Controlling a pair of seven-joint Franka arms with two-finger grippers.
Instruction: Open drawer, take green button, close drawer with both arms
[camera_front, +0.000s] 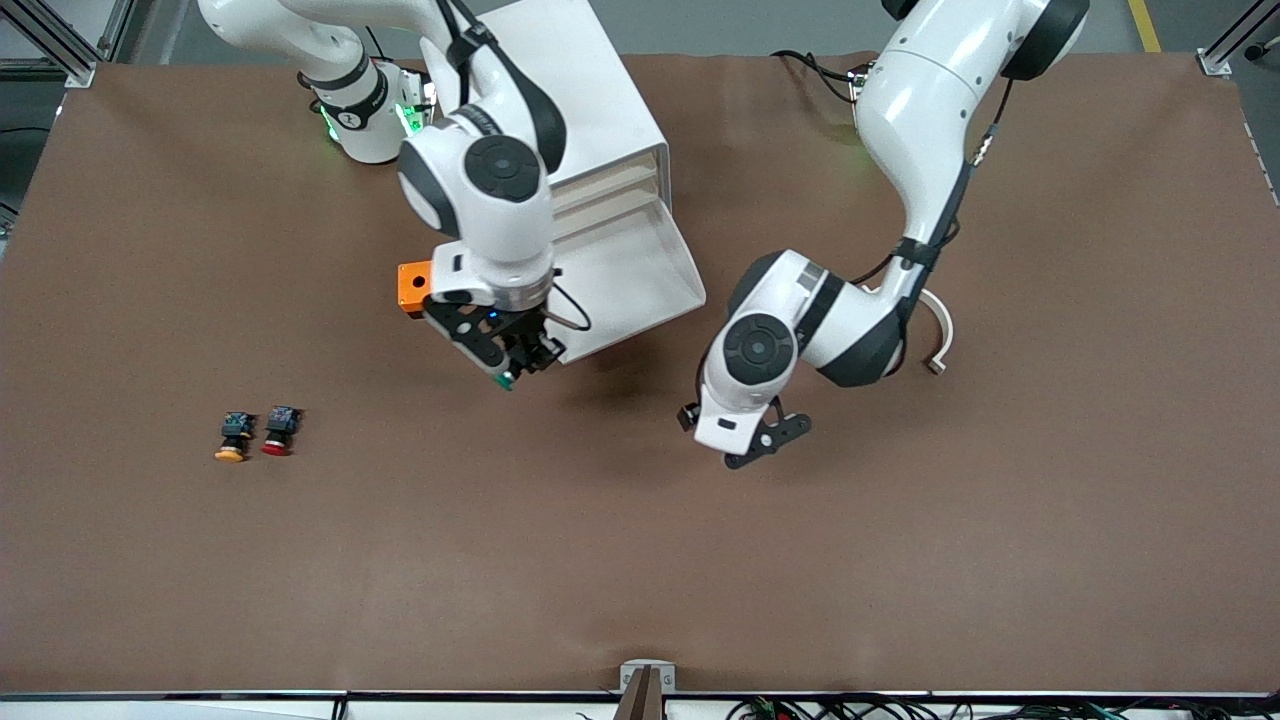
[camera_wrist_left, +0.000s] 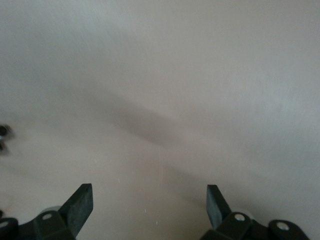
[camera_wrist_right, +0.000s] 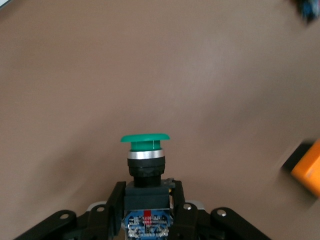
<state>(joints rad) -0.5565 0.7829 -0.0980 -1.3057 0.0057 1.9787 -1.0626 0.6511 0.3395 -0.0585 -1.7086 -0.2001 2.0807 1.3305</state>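
Note:
The drawer (camera_front: 640, 275) stands pulled out of the white cabinet (camera_front: 590, 100), and what shows of its tray is bare. My right gripper (camera_front: 515, 365) is shut on the button (camera_front: 507, 381) and holds it over the brown table beside the drawer's front corner. In the right wrist view the gripper (camera_wrist_right: 145, 195) clamps the dark body and the green cap of the button (camera_wrist_right: 145, 139) points away from the gripper. My left gripper (camera_front: 762, 445) is open and empty, low over the table toward the left arm's end from the drawer. Its fingers (camera_wrist_left: 82, 200) stand wide apart.
A yellow-capped button (camera_front: 232, 437) and a red-capped button (camera_front: 278, 431) lie side by side on the table toward the right arm's end. An orange block (camera_front: 413, 287) shows beside the right wrist, and in the right wrist view (camera_wrist_right: 307, 167).

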